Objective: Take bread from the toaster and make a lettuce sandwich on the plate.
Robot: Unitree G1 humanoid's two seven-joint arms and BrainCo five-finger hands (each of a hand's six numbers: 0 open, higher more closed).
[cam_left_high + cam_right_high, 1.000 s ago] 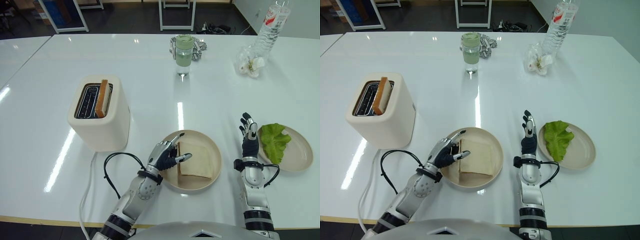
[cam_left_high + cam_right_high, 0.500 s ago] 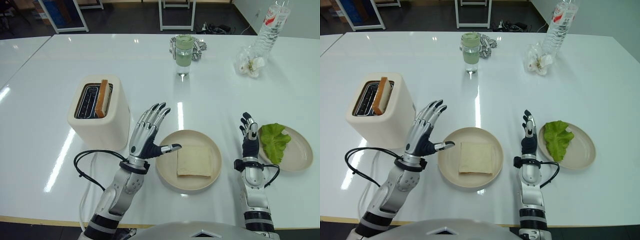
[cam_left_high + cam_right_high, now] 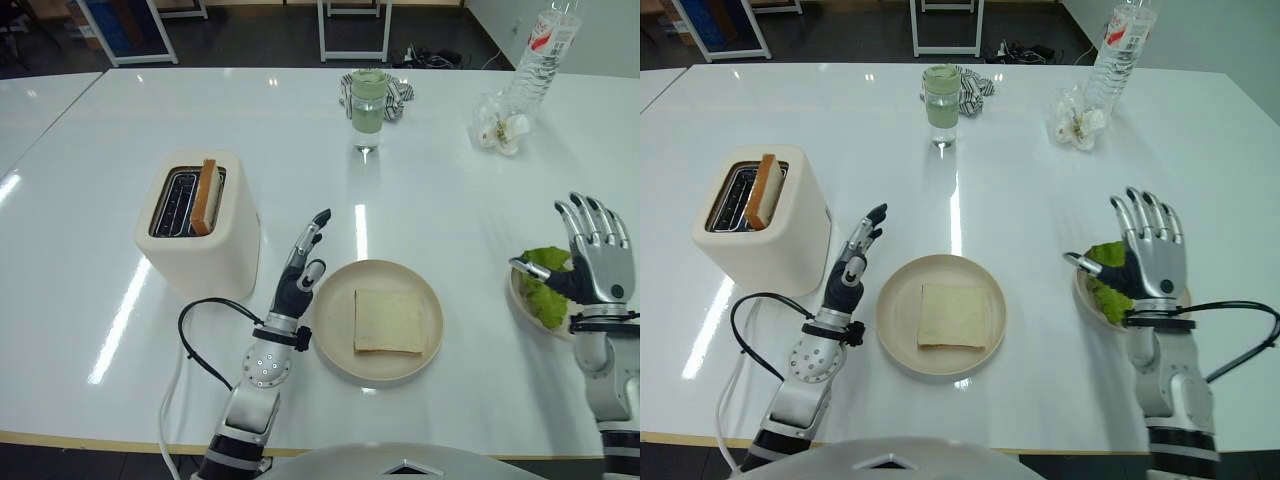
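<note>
A cream toaster [image 3: 200, 228] stands at the left with one slice of bread [image 3: 207, 196] upright in its slot. The beige plate [image 3: 333, 333] in front of me carries one square slice of bread [image 3: 388, 322]. My left hand [image 3: 301, 273] stands edge-on between toaster and plate, fingers straight, holding nothing. A lettuce leaf [image 3: 1106, 278] lies on a second beige plate [image 3: 1083, 292] at the right. My right hand [image 3: 1147, 258] is raised over that plate with fingers spread and palm toward the lettuce, touching nothing.
At the back stand a clear bottle with a green lid and sleeve in front of a striped cloth [image 3: 401, 95], a crumpled clear bag [image 3: 497, 124] and a plastic water bottle [image 3: 542, 45]. A black cable [image 3: 215, 340] loops beside the toaster's white cord [image 3: 170, 395].
My left hand has let go of the slice on the plate, lifted away and turned edge-on beside the plate. My right hand rose and moved right, over the lettuce plate, with fingers spread.
</note>
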